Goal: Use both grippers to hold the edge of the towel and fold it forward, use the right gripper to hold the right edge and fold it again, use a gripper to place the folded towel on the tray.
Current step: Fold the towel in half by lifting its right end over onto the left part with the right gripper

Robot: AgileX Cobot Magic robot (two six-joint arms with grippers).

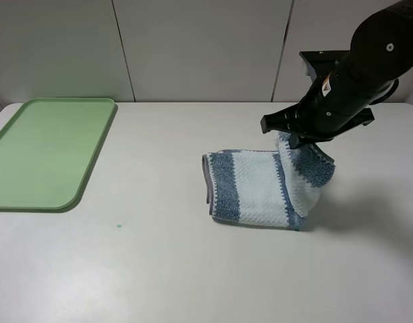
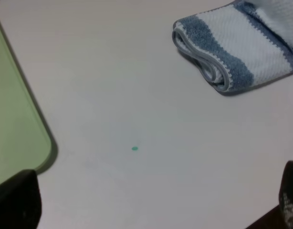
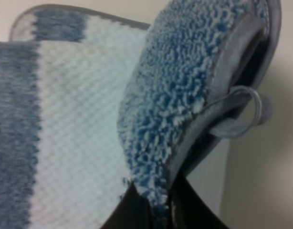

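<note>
one towel (image 1: 250, 188), terry w/ blue stripes, lies doubled on the white table (image 1: 193, 276), right of centre and well apart from the green tray (image 1: 92, 165) at far left. right gripper (image 1: 295, 140) is clamped on the towel's right edge and holds that corner up off the table. its wrist view shows blue pile bunched between the tips, w/ a hanging loop (image 3: 246, 109) dangling beside. left gripper (image 2: 151, 205): only dark finger bits show in its own view, spread wide w/ nothing between, so it reads as open, over bare table near the tray's corner.

handling, my guess: light, soft, floppy, no stiffness at all, so the lifted part will sag and drag whatever isn't held. terry is grippy, prob won't slip from the pads, but layers can slide apart. best hold is the hemmed edge, both layers together, not the loop.

room: plenty of bare table left of the towel for the fold-over, only a tiny green speck (image 1: 118, 226) there. the tray's raised rim needs clearing later.
</note>
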